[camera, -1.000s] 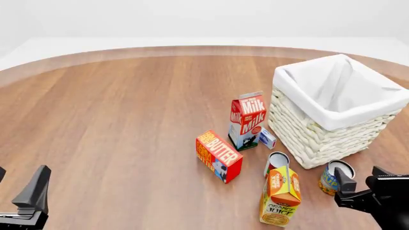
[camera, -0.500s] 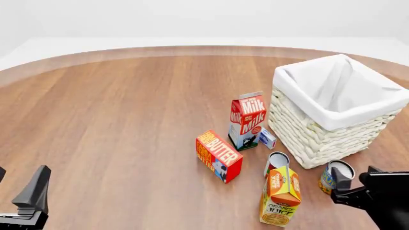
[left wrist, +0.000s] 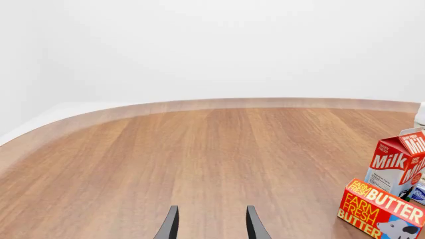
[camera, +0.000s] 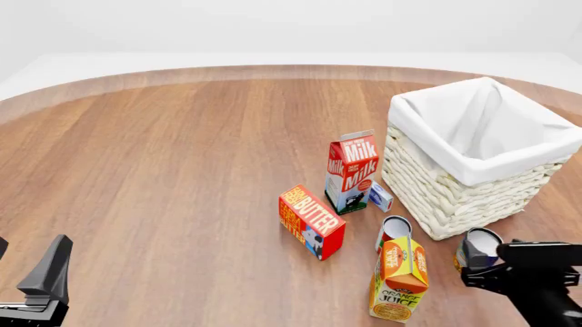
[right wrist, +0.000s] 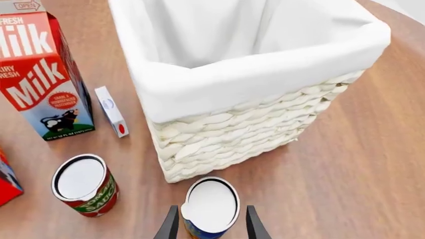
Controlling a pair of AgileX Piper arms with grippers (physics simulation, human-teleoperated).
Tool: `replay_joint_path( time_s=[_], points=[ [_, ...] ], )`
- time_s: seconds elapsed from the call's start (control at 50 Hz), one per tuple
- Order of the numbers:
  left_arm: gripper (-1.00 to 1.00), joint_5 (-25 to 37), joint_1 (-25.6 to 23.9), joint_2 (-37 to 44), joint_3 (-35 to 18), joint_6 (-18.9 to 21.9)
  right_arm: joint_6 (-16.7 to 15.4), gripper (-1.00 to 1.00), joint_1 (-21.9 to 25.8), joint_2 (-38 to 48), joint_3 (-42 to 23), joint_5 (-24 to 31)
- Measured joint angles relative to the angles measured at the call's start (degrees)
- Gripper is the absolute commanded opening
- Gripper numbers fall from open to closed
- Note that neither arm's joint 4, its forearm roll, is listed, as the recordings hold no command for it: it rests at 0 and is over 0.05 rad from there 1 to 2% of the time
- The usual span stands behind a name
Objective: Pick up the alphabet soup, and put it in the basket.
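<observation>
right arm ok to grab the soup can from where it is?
Probably yes. The right pincer is open, its fingers on either side of the soup can, nothing between them. The basket stands close beyond it; the red can is off to one side.
</observation>
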Motion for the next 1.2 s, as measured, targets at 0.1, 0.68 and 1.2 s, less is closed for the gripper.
replay_joint_path(
  time_s=[0.1, 0.68, 1.2],
  points=[
    [1.00, 0.0, 0.0, 0.0, 0.0, 0.0, 0.0, 1.00, 0.0, 3.0, 0.0, -2.6],
    [1.00, 0.0, 0.0, 0.0, 0.0, 0.0, 0.0, 1.00, -0.3, 18.8, 0.0, -16.2],
    [1.00, 0.0, 0.0, 0.0, 0.0, 0.0, -1.0, -1.00, 0.5, 19.1, 0.0, -16.5]
  ],
)
